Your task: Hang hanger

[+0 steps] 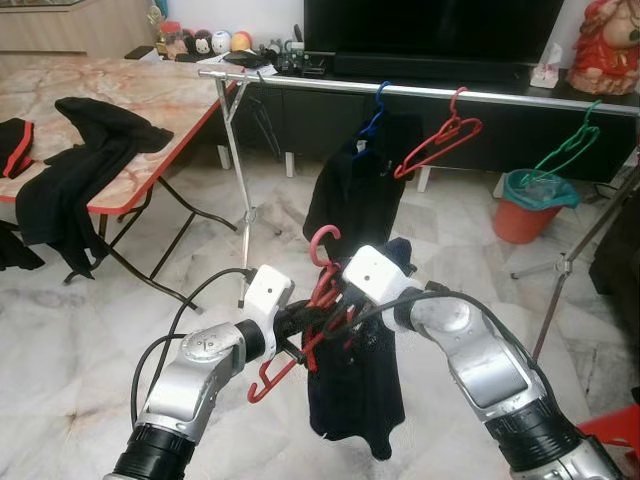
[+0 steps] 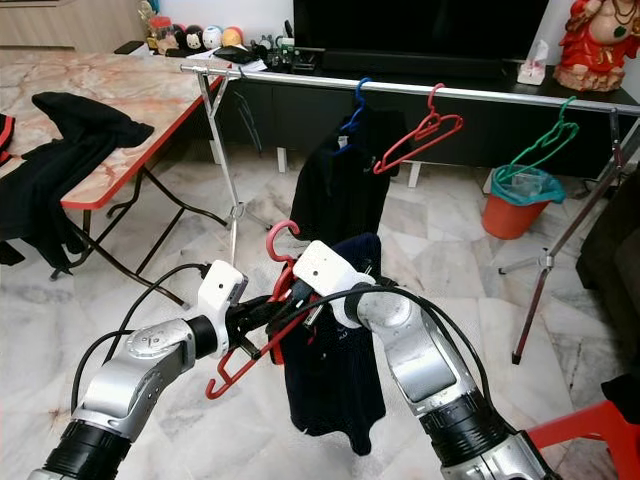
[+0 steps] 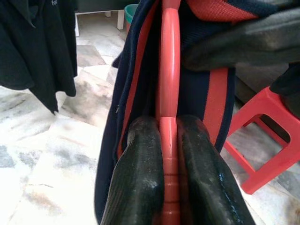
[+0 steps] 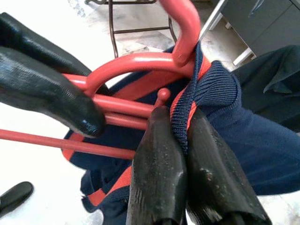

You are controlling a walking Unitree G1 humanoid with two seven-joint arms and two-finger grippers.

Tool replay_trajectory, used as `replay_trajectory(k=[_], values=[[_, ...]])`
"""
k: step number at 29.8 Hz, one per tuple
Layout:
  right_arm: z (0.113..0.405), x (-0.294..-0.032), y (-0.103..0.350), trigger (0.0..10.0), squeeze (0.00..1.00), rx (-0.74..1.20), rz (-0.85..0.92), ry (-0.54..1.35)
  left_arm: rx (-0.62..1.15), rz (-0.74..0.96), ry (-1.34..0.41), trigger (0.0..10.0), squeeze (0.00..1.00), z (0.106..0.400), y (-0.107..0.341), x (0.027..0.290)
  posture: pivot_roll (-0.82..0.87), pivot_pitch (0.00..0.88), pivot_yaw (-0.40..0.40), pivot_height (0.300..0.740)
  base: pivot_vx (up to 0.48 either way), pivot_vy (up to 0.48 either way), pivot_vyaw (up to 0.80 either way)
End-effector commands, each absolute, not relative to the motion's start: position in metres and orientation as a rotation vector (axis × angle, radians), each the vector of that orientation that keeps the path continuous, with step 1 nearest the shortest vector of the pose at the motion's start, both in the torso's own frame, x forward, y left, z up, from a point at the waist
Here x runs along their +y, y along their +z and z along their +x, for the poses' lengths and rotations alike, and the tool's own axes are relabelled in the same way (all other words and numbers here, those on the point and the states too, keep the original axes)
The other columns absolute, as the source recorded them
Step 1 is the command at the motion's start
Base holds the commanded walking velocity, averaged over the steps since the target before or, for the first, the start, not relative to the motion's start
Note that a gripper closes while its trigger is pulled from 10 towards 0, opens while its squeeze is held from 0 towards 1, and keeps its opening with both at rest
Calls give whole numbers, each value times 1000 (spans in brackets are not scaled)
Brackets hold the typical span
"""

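Red hanger (image 1: 318, 300) pinched by left gripper (image 3: 168, 140); navy garment's (image 2: 335, 385) collar pinched by right gripper (image 4: 187, 140), before rail (image 1: 420, 92).

— Where do we stand?
— We face the rail (image 1: 420, 92), which runs across ahead of us, with the TV cabinet (image 1: 330, 120) behind it. 4 hangers (image 1: 440, 140) hang on the rail.
— And to our left?
— The worktop (image 1: 150, 100), with clothes (image 1: 85, 160) draped on its edge. The bin (image 1: 530, 205) sits on the floor (image 1: 60, 320), right, beneath the rail.
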State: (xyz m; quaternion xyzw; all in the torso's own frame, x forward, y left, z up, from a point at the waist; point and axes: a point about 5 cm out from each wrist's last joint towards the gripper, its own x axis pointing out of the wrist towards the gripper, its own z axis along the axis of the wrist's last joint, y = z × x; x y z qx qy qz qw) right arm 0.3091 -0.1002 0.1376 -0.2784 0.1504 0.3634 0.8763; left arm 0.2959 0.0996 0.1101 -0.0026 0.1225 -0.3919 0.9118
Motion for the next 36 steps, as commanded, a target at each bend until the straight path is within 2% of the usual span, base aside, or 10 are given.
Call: replay_trajectory(k=[1, 9, 25, 26, 27, 28, 29, 30, 36], values=[[305, -96, 139, 10000, 0, 308, -580, 790, 180, 2, -800, 10000, 0, 303, 124, 99, 21, 0, 8, 740, 0, 0, 0], [307, -100, 139, 10000, 0, 319, -621, 773, 126, -39, -735, 10000, 0, 309, 129, 103, 21, 0, 8, 740, 0, 0, 0], [308, -102, 139, 10000, 0, 313, -635, 766, 97, -17, -702, 10000, 0, 311, 122, 107, 5, 0, -5, 740, 0, 0, 0], [308, -102, 139, 10000, 235, 313, -635, 768, 92, -19, -702, 10000, 0, 311, 122, 107, 6, 0, -6, 740, 0, 0, 0], [308, -102, 139, 10000, 235, 312, -635, 770, 90, -19, -703, 10000, 0, 311, 122, 106, 6, 0, -6, 740, 0, 0, 0], [308, -102, 139, 10000, 886, 311, -635, 771, 88, -22, -704, 10000, 0, 311, 122, 106, 6, 0, -6, 740, 0, 0, 0], [308, -102, 139, 10000, 886, 311, -635, 771, 88, -22, -704, 10000, 0, 311, 122, 106, 6, 0, -6, 740, 0, 0, 0], [308, -102, 140, 10000, 1000, 309, -636, 765, 83, -25, -703, 10000, 0, 312, 123, 106, 5, 0, -7, 740, 0, 0, 0], [308, -101, 140, 10000, 1000, 307, -638, 769, 75, -25, -696, 10000, 0, 313, 124, 106, 5, 0, -7, 740, 0, 0, 0]])
